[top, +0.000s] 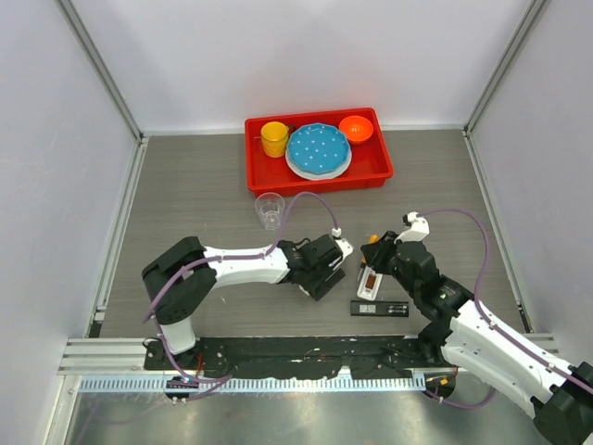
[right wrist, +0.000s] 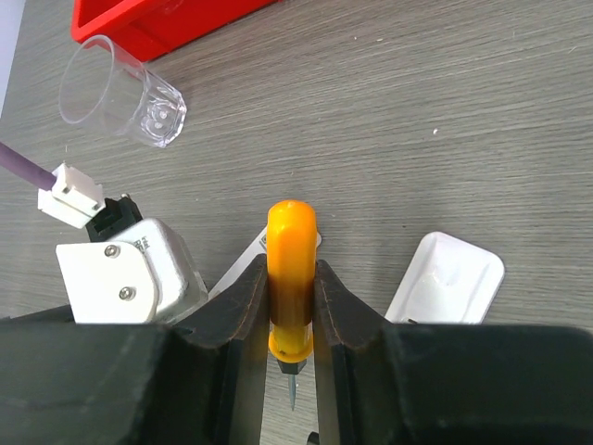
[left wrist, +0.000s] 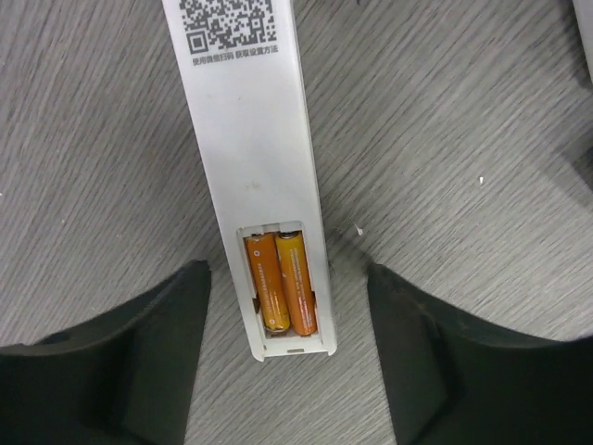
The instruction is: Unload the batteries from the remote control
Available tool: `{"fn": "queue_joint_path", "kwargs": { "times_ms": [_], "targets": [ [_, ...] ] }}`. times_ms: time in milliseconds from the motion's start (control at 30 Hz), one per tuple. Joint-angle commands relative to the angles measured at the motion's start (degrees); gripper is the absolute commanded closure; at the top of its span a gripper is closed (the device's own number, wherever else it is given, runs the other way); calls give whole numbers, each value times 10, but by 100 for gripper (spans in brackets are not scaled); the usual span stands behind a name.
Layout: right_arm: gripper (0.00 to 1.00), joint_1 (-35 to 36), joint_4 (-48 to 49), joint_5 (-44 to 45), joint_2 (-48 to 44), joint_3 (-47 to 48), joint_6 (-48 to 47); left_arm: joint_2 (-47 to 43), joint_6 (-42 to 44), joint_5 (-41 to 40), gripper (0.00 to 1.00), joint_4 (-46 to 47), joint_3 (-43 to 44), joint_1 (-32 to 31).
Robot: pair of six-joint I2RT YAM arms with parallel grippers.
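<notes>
A white remote (left wrist: 250,139) lies back-up on the table with its battery bay open. Two orange batteries (left wrist: 281,283) sit side by side in the bay. My left gripper (left wrist: 287,362) is open, with its fingers (left wrist: 148,371) on either side of the remote's near end and not touching it. In the top view the remote (top: 368,283) lies under my left gripper (top: 335,269). My right gripper (right wrist: 290,269) is shut on an orange-handled screwdriver (right wrist: 292,241), tip pointing down. Another white object lies just right of it.
A black remote-like bar (top: 380,308) lies near the front, below the other white object. A clear cup (top: 270,209) stands behind my left arm. A red tray (top: 375,171) at the back holds a yellow cup, a blue plate and an orange bowl.
</notes>
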Motion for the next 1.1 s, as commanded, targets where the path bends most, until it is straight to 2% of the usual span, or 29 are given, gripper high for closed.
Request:
{"fn": "queue_joint_path", "kwargs": {
  "times_ms": [0, 33, 100, 267, 533, 800, 1067],
  "targets": [
    [99, -1, 42, -7, 7, 4, 2, -25, 35, 5, 23, 14, -2, -1],
    [99, 0, 43, -7, 8, 4, 2, -29, 35, 3, 18, 16, -5, -1],
    [99, 0, 44, -8, 7, 4, 2, -42, 33, -3, 16, 18, -21, 0],
    [99, -1, 55, -11, 8, 3, 2, -81, 6, -14, 18, 30, -78, 0],
    [99, -1, 75, -26, 39, 5, 1, -114, -12, 8, 37, 97, -135, 2],
    [99, -2, 97, -19, 47, 2, 1, -49, 15, 11, 54, 115, -71, 2],
    [99, -8, 122, -19, 73, 1, -2, 24, 50, 34, 61, 127, 10, 31]
  ]
}}
